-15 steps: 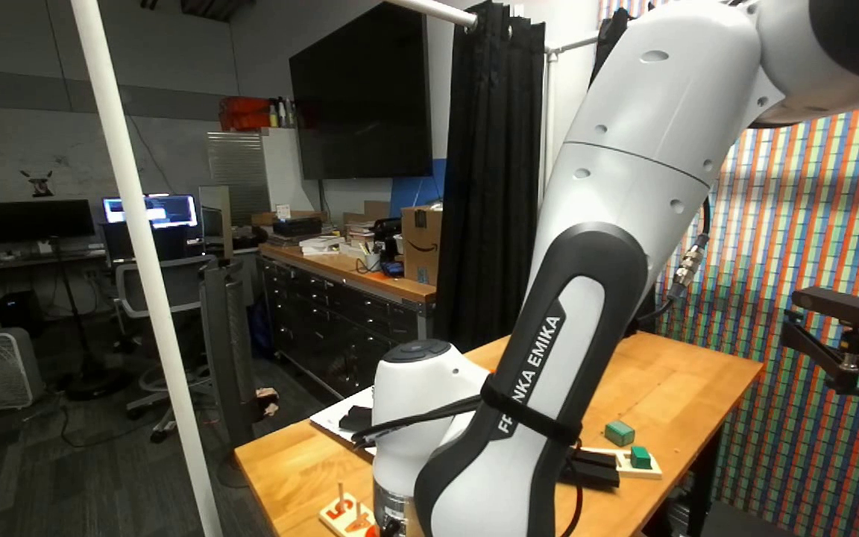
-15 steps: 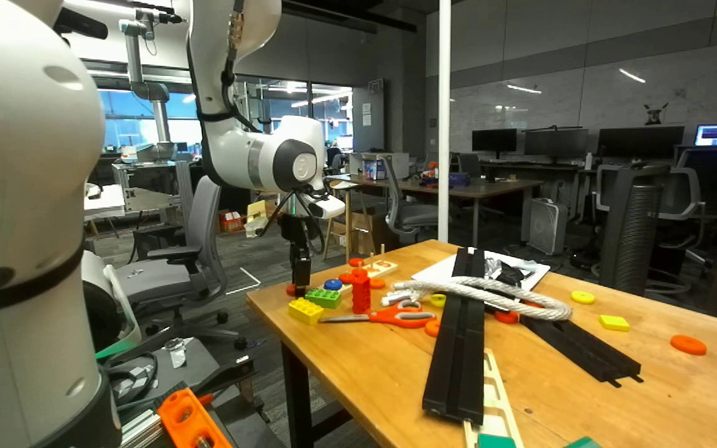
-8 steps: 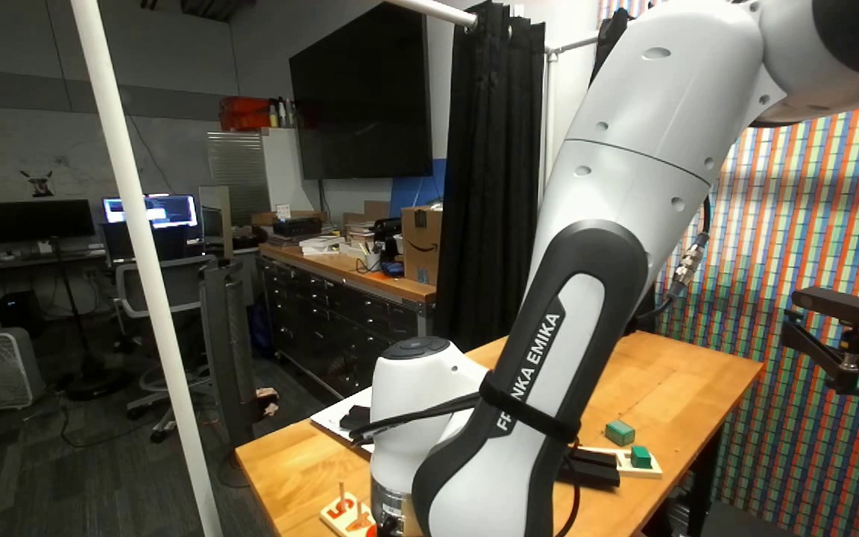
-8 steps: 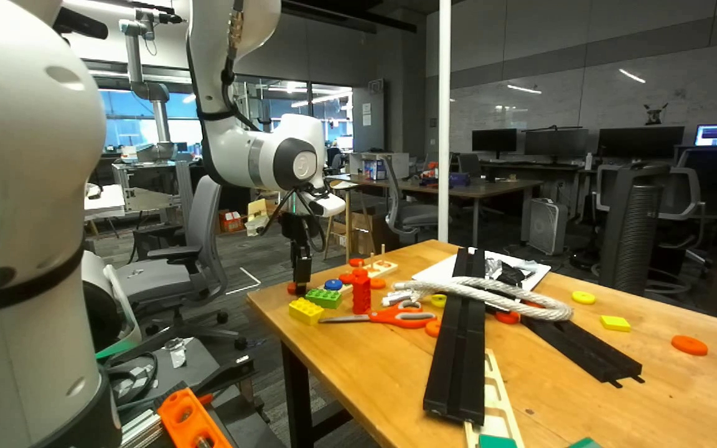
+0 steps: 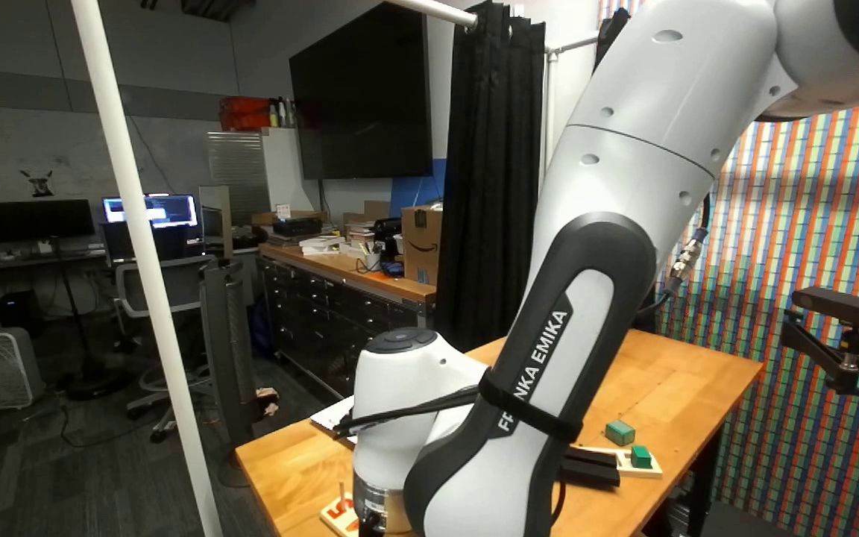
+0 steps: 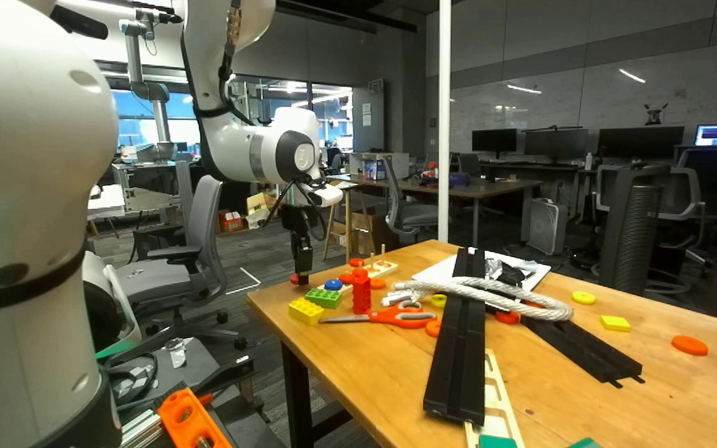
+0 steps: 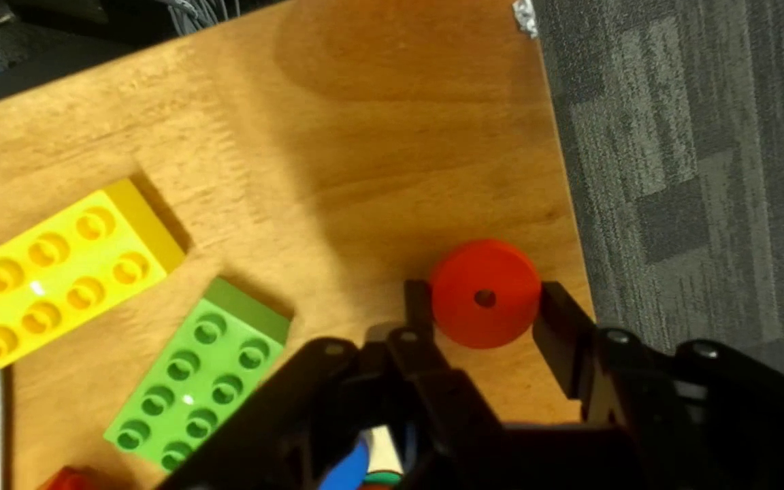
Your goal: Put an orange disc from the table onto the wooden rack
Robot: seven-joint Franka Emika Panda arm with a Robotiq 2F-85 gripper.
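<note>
Jaws gripping orange disc [image 7: 486,316] near corner of desk [image 6: 371,354]

The jaws are holding the disc by its rim, one on either side. Near them a green block [image 7: 194,381] is lying, with a yellow block [image 7: 65,272] sitting a little farther out. Beyond that a red block [image 6: 361,295] is standing. The pegged wooden rack [image 6: 382,269] is sitting apart from the jaws, and a rope [image 6: 452,287] is lying well beyond.

White arm [image 5: 616,186] lettered FRANKA EMIKA, black claw [image 7: 485,299]
</note>
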